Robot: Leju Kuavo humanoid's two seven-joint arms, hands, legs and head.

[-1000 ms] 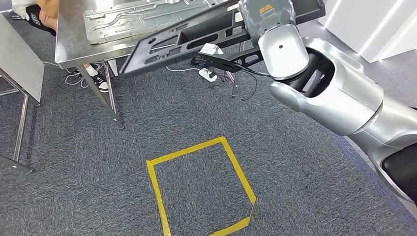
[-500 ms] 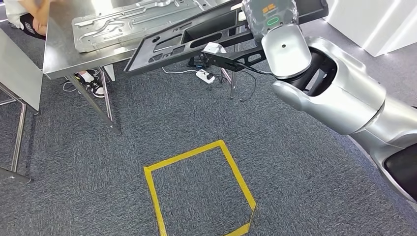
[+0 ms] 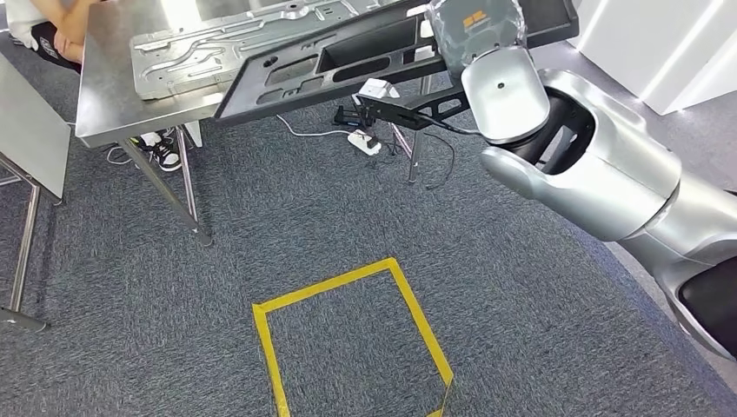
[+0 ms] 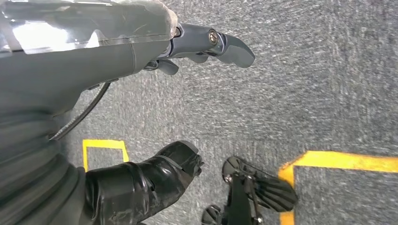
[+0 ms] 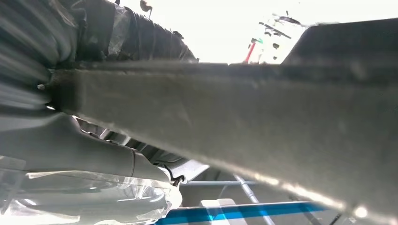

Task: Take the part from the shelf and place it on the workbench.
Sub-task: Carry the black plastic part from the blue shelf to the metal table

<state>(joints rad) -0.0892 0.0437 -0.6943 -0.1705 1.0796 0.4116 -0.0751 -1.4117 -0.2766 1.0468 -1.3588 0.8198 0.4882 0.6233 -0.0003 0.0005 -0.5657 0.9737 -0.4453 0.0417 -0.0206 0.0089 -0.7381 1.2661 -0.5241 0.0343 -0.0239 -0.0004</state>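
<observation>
My right hand [image 3: 474, 26] holds a long black frame-like part [image 3: 348, 65] raised in front of me. The part's far end lies over the front edge of the steel workbench [image 3: 113, 95], beside a silver stamped plate [image 3: 217, 43] that lies on the bench. Up close in the right wrist view the black part [image 5: 281, 122] crosses the picture, with my right hand [image 5: 94, 154] wrapped around it. My left hand [image 4: 94, 70] hangs over the grey carpet, its fingers [image 4: 225, 44] and thumb apart, holding nothing.
A yellow tape square [image 3: 348, 339] marks the carpet in front of me. The bench's legs [image 3: 187, 191] and a white power strip [image 3: 365, 143] with cables are under the bench. Another steel table [image 3: 30, 130] stands at left. A person [image 3: 52, 26] sits behind the bench.
The whole picture has shifted: the camera moved toward the bench. The black part's far end still lies over the bench's front edge.
</observation>
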